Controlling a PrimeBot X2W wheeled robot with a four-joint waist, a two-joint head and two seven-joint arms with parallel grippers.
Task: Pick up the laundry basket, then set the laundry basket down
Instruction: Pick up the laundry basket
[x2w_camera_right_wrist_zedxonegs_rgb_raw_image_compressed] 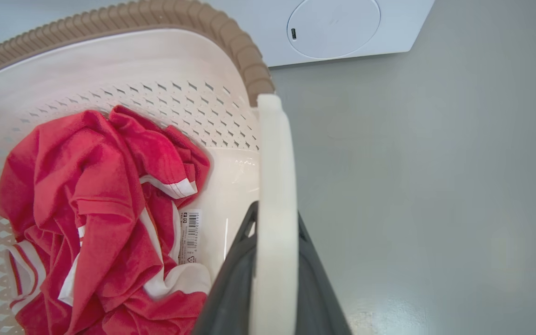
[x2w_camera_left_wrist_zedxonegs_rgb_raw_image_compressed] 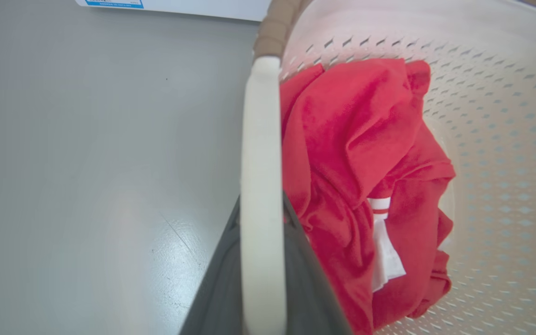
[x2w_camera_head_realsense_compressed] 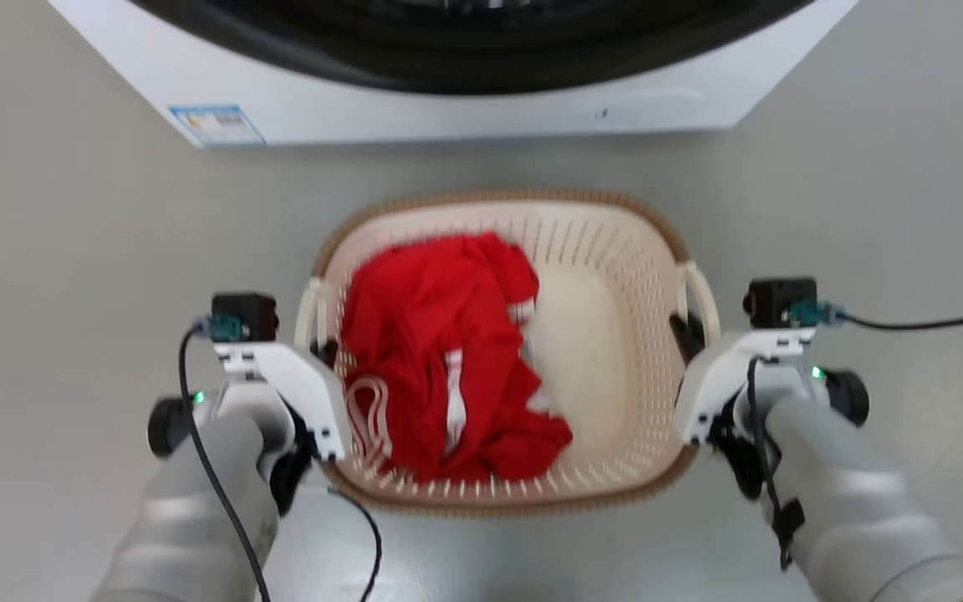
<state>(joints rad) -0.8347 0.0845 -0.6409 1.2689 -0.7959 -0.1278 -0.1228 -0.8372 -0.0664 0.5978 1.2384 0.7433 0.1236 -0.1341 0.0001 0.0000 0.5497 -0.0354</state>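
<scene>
The laundry basket, holding red clothing, is at 6 o'clock from the washer. The left claw clamps its 9 o'clock handle; the right claw clamps its 3 o'clock handle.

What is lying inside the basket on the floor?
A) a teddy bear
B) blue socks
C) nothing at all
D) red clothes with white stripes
D: a crumpled red garment with white stripes lies in the laundry basket, toward the robot's left side of it.
</scene>
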